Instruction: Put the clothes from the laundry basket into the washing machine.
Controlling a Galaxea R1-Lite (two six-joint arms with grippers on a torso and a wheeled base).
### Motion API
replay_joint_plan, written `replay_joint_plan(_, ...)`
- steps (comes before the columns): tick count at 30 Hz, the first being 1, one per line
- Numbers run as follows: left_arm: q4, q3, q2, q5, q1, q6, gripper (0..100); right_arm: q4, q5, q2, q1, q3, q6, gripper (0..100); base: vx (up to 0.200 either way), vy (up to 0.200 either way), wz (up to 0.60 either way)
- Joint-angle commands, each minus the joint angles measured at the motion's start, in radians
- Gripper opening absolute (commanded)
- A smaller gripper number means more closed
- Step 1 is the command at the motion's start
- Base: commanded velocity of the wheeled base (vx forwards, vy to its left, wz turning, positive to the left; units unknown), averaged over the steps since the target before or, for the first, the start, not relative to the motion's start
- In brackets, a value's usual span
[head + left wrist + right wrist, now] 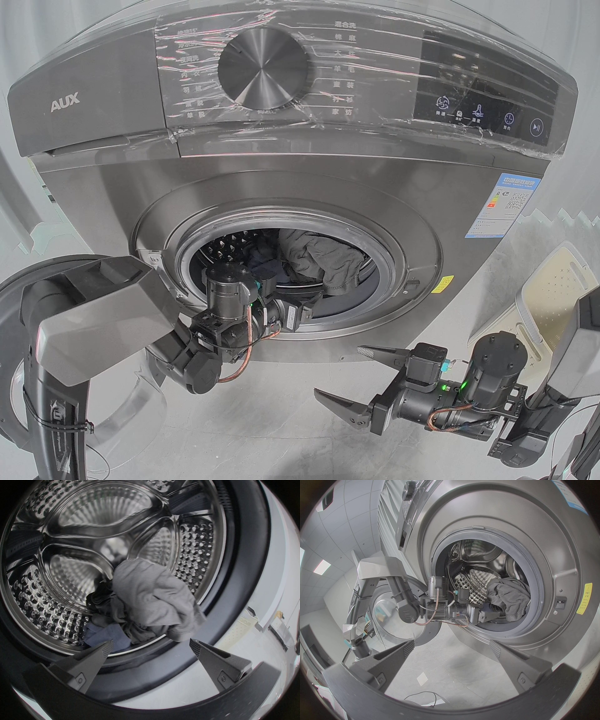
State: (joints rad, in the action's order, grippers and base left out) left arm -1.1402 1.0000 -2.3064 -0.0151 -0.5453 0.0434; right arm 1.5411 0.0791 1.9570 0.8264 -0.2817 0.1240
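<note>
Grey crumpled clothes (319, 259) heaped inside drum of silver front-loading washing machine (312, 175), frame centre. Left gripper (150, 642) at drum mouth, jaws wide apart, empty. Right gripper (339, 373) lower right, jaws spread, empty.

- I see grey floor tiles (450, 667) in front of the washing machine (500, 517).
- A pale pleated curtain (389, 514) hangs beside it.
- Above it is a panelled ceiling (347, 517) with one lit panel (322, 567).
</note>
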Motion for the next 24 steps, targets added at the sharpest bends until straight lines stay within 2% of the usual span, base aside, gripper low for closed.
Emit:
replay_joint_plan(1,-0.016,-0.07,0.07,0.024,-0.022,0.004,100,0.001,0.001,-0.003,-0.001,-0.001,0.0,100,0.0,0.0,0.0)
replay_joint_plan(4,-0.027,-0.052,0.071,0.044,-0.036,-0.007,100,0.001,0.001,-0.003,0.0,-0.001,0.0,100,0.0,0.0,0.0)
replay_joint_plan(12,-0.055,0.127,-0.061,0.043,-0.033,-0.011,100,0.001,0.001,-0.003,0.0,0.001,0.0,100,0.0,0.0,0.0)
replay_joint_plan(15,-0.064,0.246,-0.192,0.03,-0.024,-0.033,100,0.001,-0.001,0.0,0.004,0.001,0.0,100,0.0,0.0,0.0)
replay_joint_plan(17,-0.067,0.304,-0.249,0.026,-0.016,-0.034,100,0.001,0.001,0.0,0.005,-0.001,0.0,100,0.0,0.0,0.0)
replay_joint_plan(19,-0.064,0.335,-0.272,0.017,-0.01,-0.034,100,0.001,0.001,0.0,0.004,-0.001,0.0,100,0.0,0.0,0.0)
replay_joint_plan(22,-0.052,0.485,-0.354,-0.025,0.016,-0.033,100,0.001,0.001,0.0,-0.001,-0.002,0.0,100,0.0,0.0,0.0)
replay_joint_plan(23,-0.052,0.485,-0.354,-0.025,0.016,-0.033,100,0.001,0.001,0.0,-0.001,-0.002,0.0,100,0.0,0.0,0.0)
replay_joint_plan(24,-0.032,0.58,-0.384,-0.063,0.039,-0.03,100,0.001,0.001,0.002,-0.001,-0.002,0.0,100,0.0,0.0,0.0)
